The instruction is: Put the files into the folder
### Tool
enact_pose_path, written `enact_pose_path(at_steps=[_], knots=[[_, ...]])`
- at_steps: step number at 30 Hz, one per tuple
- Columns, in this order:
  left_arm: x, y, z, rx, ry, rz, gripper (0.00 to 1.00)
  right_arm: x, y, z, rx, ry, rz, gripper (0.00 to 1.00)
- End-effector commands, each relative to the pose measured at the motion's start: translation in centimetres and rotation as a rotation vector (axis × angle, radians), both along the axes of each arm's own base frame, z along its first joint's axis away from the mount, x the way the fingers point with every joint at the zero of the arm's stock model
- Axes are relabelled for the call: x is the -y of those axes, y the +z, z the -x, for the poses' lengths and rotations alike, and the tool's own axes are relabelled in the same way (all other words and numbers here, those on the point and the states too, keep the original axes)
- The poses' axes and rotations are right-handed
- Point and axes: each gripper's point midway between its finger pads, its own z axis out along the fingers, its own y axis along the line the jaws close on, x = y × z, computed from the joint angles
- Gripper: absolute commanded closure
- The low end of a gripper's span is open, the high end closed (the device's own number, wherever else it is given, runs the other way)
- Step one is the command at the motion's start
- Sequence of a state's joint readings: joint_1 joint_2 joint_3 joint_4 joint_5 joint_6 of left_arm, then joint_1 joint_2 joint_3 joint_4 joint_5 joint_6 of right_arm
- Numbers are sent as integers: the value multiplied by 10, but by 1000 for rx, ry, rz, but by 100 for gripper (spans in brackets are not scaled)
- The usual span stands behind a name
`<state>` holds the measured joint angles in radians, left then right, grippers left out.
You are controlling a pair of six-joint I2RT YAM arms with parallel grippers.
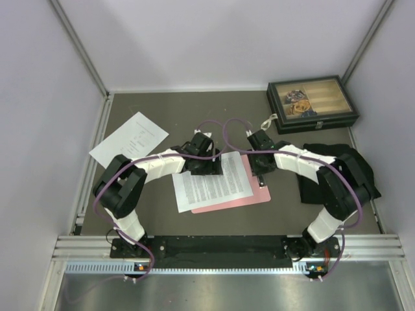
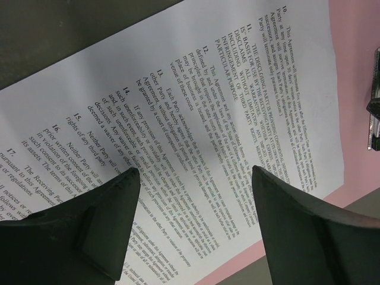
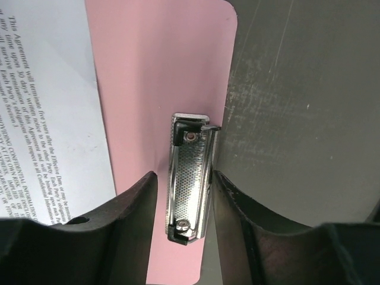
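The pink folder lies flat mid-table, its metal clip at the right short edge. The densely printed file lies on it, skewed, overhanging the left side. The sparse file lies apart at the far left. My left gripper is open and empty just above the dense file; the folder's pink edge shows beside it. My right gripper is open, its fingers on either side of the clip, the left one with a gap to it.
A dark box with a glass lid stands at the back right. A black cloth lies right of the folder, under my right arm. Grey walls close in the left, back and right.
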<state>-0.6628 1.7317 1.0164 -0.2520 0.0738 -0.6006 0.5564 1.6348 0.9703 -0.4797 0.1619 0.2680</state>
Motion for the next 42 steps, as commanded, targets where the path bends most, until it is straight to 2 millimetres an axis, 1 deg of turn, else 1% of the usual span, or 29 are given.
enact_pose_path(at_steps=[1,7,11,12,13,14,16,20,21,25,29,31,33,38,40,41,42], knots=[[-18,-22,20,-82,4,-68,19,-2,-2,-6,36,0,9,60],[-18,-23,20,-83,4,-69,19,2,-4,-4,33,-5,19,67],[-17,-23,20,-82,3,-65,19,-1,10,-4,56,3,-4,67],[-17,-24,19,-82,5,-65,19,-2,20,-4,71,1,-25,62],[-17,-24,20,-86,2,-63,19,-3,24,-4,77,1,-33,58],[-17,-25,20,-86,2,-63,19,-3,31,-4,89,0,-39,52],[-17,-26,21,-87,3,-59,19,-2,34,-4,94,0,-37,48],[-15,-28,22,-93,1,-52,19,1,27,-5,79,-5,-49,47],[-15,-27,22,-95,-1,-50,19,2,21,-5,69,-9,-45,47],[-14,-26,22,-90,-6,-50,19,5,9,-6,53,-17,-47,48],[-14,-26,23,-95,-12,-48,19,12,-6,-3,24,-22,-3,49],[-14,-27,23,-95,-10,-48,19,9,-6,-5,20,-15,-10,50],[-14,-26,23,-97,-9,-44,19,11,-6,-4,16,-31,1,51],[-17,-26,23,-90,-4,-58,19,7,-10,-1,-8,-55,-30,62],[-18,-26,23,-90,-2,-68,19,5,-19,4,-34,-57,-33,65],[-18,-25,22,-88,-3,-69,19,3,-21,5,-43,-59,-44,70],[-20,-25,21,-84,-4,-74,19,3,-24,6,-51,-59,-48,72]])
